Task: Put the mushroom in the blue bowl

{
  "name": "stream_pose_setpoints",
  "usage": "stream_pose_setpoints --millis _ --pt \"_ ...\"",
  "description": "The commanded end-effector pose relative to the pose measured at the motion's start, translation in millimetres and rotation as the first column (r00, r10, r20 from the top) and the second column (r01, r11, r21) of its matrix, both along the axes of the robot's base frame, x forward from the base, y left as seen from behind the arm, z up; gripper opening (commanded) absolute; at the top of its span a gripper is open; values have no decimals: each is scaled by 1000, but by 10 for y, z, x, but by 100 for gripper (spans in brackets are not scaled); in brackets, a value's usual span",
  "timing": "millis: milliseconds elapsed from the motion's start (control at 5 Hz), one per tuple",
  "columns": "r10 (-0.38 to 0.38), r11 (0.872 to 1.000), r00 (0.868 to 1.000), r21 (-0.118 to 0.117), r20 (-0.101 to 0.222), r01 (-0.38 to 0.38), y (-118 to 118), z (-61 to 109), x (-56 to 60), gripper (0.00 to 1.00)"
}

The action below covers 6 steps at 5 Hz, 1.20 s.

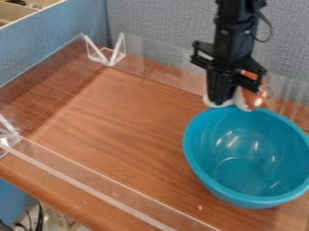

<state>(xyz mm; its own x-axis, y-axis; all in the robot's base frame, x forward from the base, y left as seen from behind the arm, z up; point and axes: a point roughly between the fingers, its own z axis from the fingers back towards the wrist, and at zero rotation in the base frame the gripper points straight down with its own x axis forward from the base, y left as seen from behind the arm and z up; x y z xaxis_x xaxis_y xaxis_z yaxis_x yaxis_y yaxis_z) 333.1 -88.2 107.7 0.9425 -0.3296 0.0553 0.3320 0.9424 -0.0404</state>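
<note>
— What is the desk (pixel 108 117) made of?
— Brown wood is seen, and soft light is thrown back from it.
— What is set around it?
— Low clear walls (pixel 72 171) are set along its edges. A grey wall (pixel 151 23) is seen behind, and a blue panel (pixel 49 45) at the left.

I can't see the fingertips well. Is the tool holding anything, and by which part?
Yes: the black tool is shut on the small cream-white toy mushroom, apparently by its pale end; the reddish-brown cap sticks out sideways.
</note>
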Motion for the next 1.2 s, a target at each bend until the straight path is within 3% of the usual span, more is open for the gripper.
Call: stream_pose_setpoints --millis 0,400,600,1000 --pt "5 1000 999 -4 40 -5 -183 57 27 0" --pt "21 1000 999 -4 35 -21 106 -28 -2 0" --pt "0 1000 999 -4 53 0 132 8 -56 0" --pt "81 997 994 2 79 -81 -158 244 -149 0"
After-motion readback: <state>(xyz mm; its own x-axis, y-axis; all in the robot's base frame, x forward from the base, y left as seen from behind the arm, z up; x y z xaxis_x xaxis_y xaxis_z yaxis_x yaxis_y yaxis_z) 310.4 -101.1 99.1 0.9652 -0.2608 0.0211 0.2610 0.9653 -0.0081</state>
